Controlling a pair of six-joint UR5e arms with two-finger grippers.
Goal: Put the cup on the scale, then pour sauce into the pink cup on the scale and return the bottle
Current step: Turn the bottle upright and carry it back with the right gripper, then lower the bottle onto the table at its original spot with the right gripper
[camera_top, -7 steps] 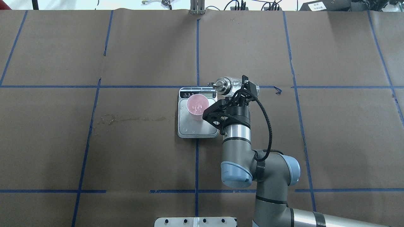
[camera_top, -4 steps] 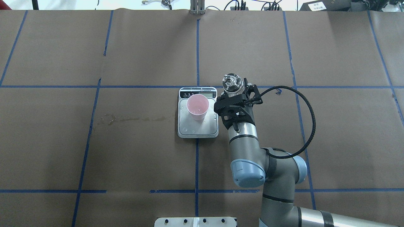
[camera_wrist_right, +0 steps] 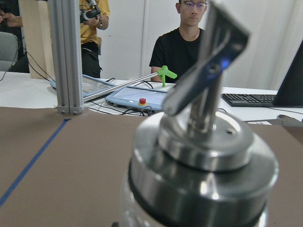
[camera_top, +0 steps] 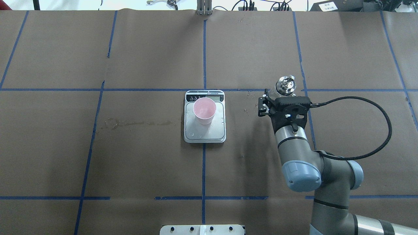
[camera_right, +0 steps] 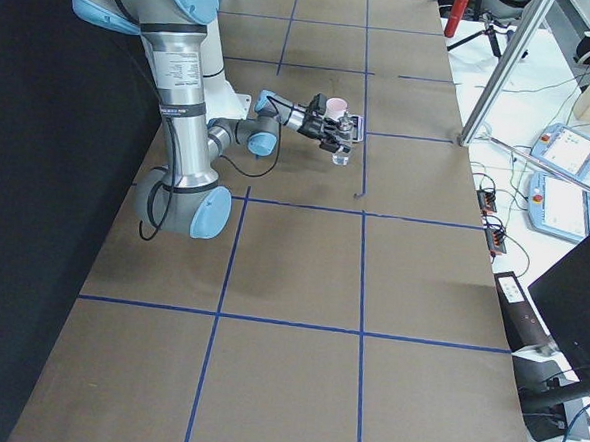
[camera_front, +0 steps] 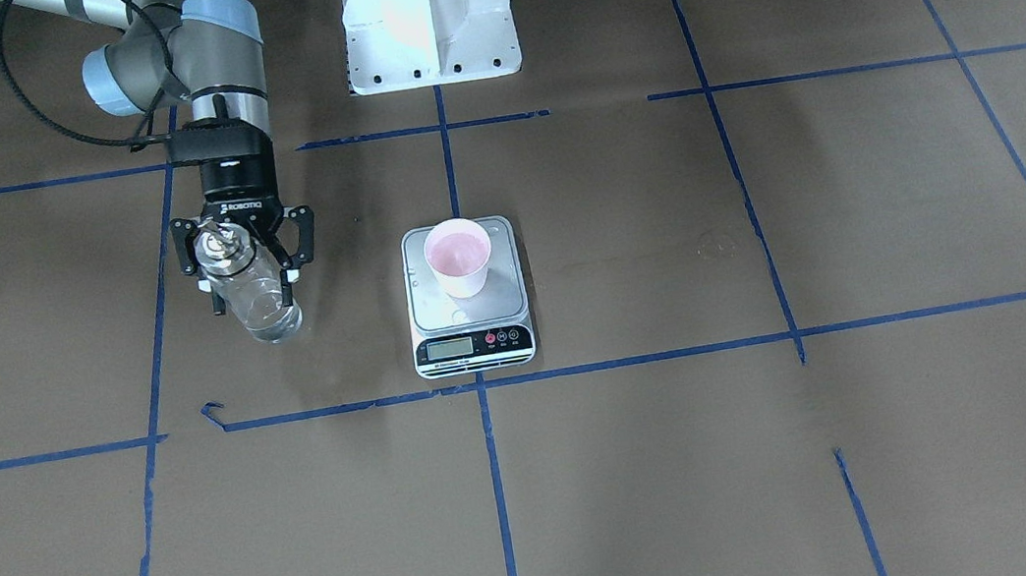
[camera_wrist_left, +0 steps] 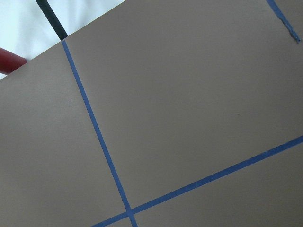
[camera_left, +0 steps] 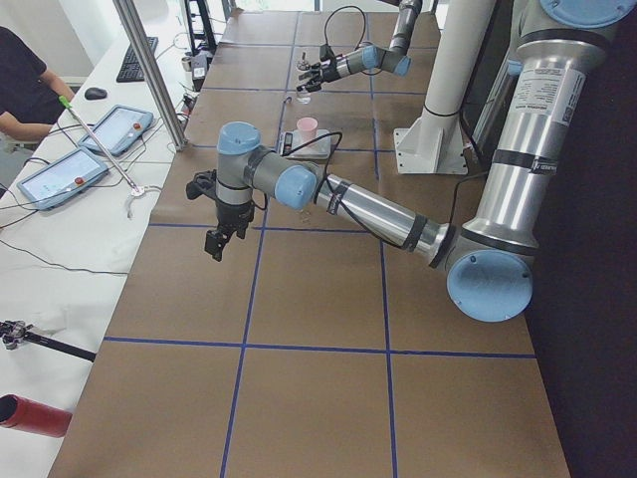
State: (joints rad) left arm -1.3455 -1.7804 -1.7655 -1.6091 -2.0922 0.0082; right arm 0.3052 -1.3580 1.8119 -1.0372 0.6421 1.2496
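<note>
Bottle [camera_front: 266, 306] clamped between right gripper [camera_front: 245, 269] fingers, silver cap on top. Cup [camera_front: 459, 257] sits on scale [camera_front: 470, 323], well apart from that gripper, toward the robot's left of it. Left gripper [camera_left: 217, 242] far off; it's wide open.

Silver-grey arm tubes [camera_top: 291, 141], pale blue joint caps [camera_top: 300, 178], black ROBOTIQ-marked gripper [camera_front: 249, 281], looping black cable [camera_top: 390, 130]
</note>
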